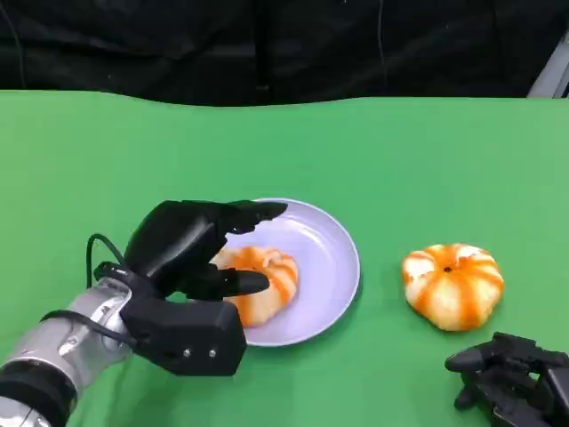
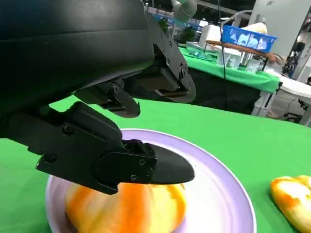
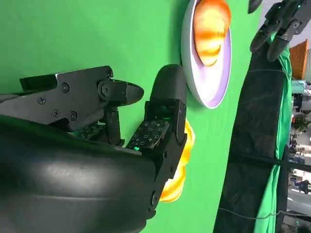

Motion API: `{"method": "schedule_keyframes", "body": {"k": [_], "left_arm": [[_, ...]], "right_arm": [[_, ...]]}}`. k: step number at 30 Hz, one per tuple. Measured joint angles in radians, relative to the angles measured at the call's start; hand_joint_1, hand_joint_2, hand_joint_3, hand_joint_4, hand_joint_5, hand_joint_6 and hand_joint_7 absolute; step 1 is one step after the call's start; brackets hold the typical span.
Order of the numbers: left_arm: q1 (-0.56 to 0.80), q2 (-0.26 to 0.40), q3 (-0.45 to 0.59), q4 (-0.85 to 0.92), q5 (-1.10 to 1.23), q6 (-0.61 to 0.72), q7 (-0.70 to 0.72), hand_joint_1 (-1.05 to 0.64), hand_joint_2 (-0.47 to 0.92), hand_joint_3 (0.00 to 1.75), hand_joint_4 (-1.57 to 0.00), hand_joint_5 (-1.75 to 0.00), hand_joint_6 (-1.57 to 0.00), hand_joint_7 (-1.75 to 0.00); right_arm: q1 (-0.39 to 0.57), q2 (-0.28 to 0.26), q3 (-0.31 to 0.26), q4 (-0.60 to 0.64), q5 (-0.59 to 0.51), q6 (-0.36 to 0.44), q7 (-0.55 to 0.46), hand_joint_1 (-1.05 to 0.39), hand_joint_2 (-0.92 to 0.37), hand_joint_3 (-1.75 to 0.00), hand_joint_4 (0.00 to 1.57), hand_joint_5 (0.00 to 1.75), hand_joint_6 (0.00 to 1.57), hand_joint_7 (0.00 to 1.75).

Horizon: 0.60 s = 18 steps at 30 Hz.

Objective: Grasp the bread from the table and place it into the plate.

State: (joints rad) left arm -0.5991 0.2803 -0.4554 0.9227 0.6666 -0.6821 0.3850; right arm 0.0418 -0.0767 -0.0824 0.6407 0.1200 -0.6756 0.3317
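Lilac plate (image 1: 333,267) holds one bread (image 1: 258,283); left hand (image 1: 191,245) spread above it

The left hand (image 1: 200,267) is matte black with a boxy palm block dotted with small screws, on a silver forearm (image 1: 53,351) wrapped by thin black cables and a black band. The right hand (image 1: 511,378) is equally black, its fingers (image 3: 153,133) bearing studded pads with tiny green lights.

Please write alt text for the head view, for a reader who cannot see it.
A bread lies on a lilac plate on a green table, with the robot's left hand open over it. A second bread lies beside the plate, near the right hand.
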Motion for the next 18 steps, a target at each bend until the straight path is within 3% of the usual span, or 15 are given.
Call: {"method": "schedule_keyframes", "body": {"k": [14,18], "left_arm": [[0.009,0.001,0.048,-0.020,-0.077,-0.046,-0.070,-0.95,0.92,0.64,-0.55,0.00,-0.38,0.00],[0.079,-0.003,0.123,-0.072,-0.215,-0.085,-0.139,-0.91,0.92,0.65,-0.56,-0.01,-0.38,0.00]], "right_arm": [[-0.003,0.000,0.000,0.001,-0.004,-0.008,-0.001,0.02,-0.92,-0.33,0.80,1.29,0.99,0.65],[-0.002,0.000,-0.001,0.001,-0.002,-0.008,0.001,0.03,-0.92,-0.35,0.80,1.29,0.98,0.65]]}}
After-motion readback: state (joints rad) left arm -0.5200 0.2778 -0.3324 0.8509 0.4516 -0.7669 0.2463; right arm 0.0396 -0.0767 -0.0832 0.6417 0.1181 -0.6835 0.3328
